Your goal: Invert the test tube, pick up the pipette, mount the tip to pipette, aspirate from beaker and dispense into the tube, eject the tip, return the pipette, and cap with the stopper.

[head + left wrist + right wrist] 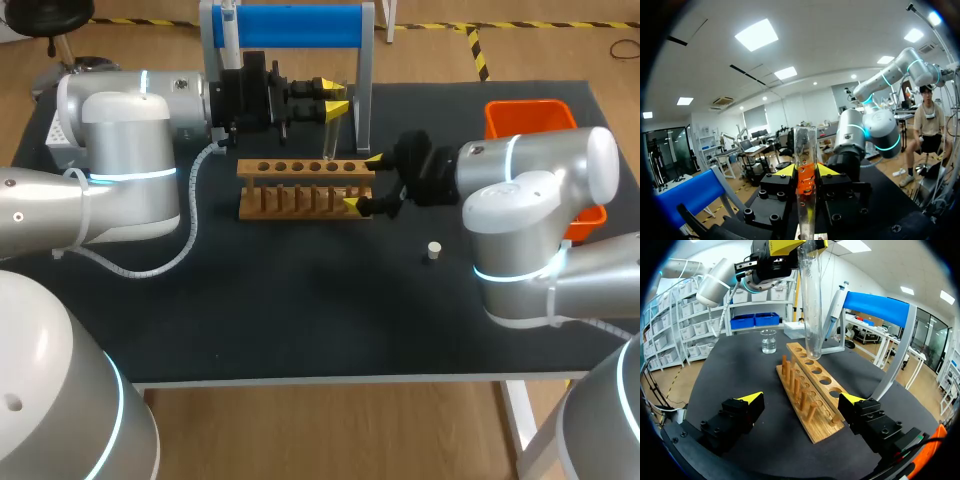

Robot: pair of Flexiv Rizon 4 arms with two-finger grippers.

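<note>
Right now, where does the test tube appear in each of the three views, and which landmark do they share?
Head view: test tube upright in the left pincer, at the wooden rack's far side, right of its middle.
Left wrist view: test tube upright between this pincer's fingers, clamped.
Right wrist view: test tube hanging from the left pincer, above the rack.
Shared landmark: the blue bar.
</note>
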